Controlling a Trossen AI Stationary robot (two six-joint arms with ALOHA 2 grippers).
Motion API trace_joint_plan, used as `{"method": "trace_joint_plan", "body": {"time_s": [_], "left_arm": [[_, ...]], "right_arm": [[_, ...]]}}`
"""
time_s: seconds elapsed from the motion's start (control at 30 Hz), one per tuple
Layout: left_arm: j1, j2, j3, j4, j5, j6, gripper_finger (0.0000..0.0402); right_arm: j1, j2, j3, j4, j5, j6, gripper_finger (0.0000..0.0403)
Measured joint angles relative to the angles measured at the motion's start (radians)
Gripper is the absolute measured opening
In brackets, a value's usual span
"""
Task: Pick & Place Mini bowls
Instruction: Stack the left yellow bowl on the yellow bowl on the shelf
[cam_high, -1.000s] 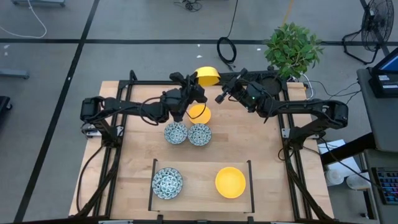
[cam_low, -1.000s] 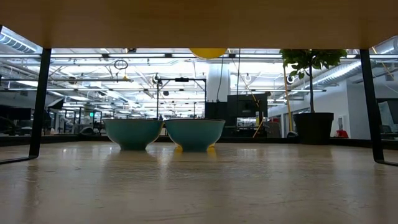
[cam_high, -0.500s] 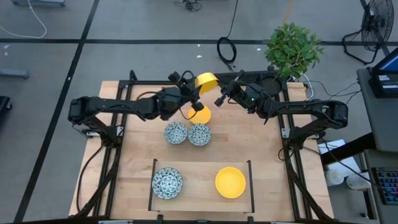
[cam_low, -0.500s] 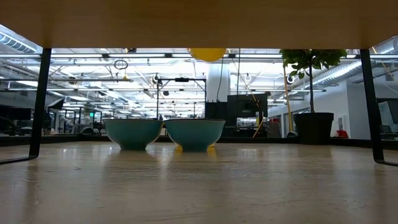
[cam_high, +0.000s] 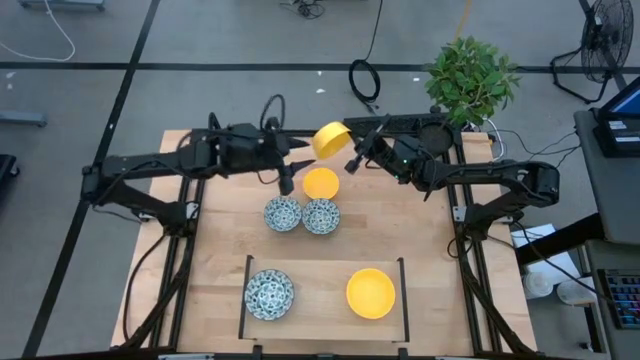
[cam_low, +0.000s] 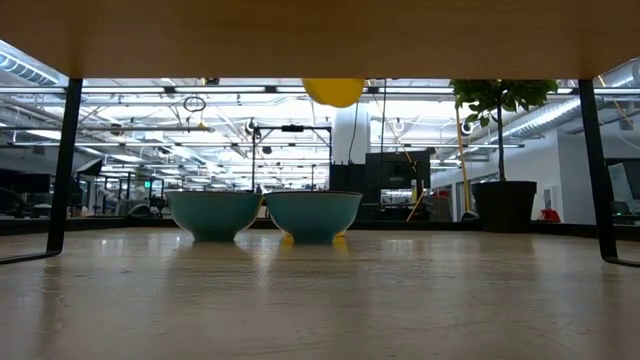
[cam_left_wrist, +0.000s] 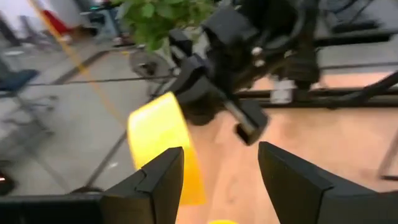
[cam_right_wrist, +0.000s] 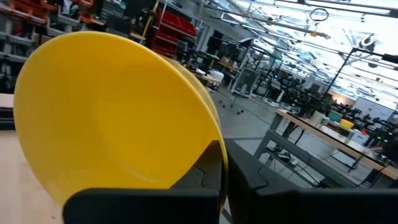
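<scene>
My right gripper (cam_high: 351, 160) is shut on a plain yellow mini bowl (cam_high: 330, 140), held in the air over the table's far middle; its underside (cam_low: 334, 91) shows in the low view. My left gripper (cam_high: 287, 178) hovers to the left of it, open (cam_left_wrist: 217, 180) and holding nothing. A second yellow bowl (cam_high: 320, 183) stands on the table under the held one. Two blue-patterned bowls (cam_high: 282, 213) (cam_high: 320, 216) stand side by side nearer. Inside the black frame (cam_high: 325, 259) stand a patterned bowl (cam_high: 269, 294) and a yellow bowl (cam_high: 370, 293). My right gripper pinches the yellow bowl's rim (cam_right_wrist: 211, 146) between its two fingers, one on the inner wall and one on the outer. The fingers come roughly level from the table's right side. The bowl is lifted clear of the table and tipped on its side.
A potted plant (cam_high: 470, 78) stands at the table's far right corner, behind my right arm. The black frame's uprights (cam_low: 66, 165) (cam_low: 597, 165) stand near the front edge. Bare wood lies on either side of the bowls.
My left gripper has opened, let go of the yellow bowl and drawn back toward the table's left edge. The bowl stays in my right gripper, which has tipped it further onto its side; it now hangs slightly lower.
</scene>
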Motion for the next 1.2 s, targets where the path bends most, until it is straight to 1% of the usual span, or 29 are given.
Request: {"method": "trace_joint_plan", "body": {"time_s": [0.1,0.2,0.4,0.57,0.8,1.03,1.2], "left_arm": [[0.02,-0.025,0.001,-0.021,0.098,-0.022,0.0212],[0.025,-0.04,0.001,-0.051,0.148,-0.003,0.0212],[0.019,-0.05,0.001,-0.104,0.15,0.038,0.0212],[0.019,-0.049,0.001,-0.085,0.15,0.031,0.0212],[0.017,-0.073,0.0,-0.146,0.161,-0.02,0.0212],[0.028,-0.099,0.0,-0.204,0.357,0.04,0.0212],[0.048,-0.104,0.0,-0.238,0.387,0.064,0.0212]], "right_arm": [[0.005,0.0,0.0,0.0,0.004,0.0,0.0001],[0.011,0.0,0.0,-0.001,0.003,-0.001,0.0001],[0.017,0.0,0.0,-0.012,0.006,-0.014,0.0001],[0.02,0.0,0.0,-0.012,0.006,-0.014,0.0],[0.022,-0.001,0.0,-0.018,0.006,-0.014,0.0],[0.022,-0.001,0.0,-0.019,0.005,0.002,0.0],[0.022,-0.001,0.0,-0.019,0.005,0.004,0.0]]}}
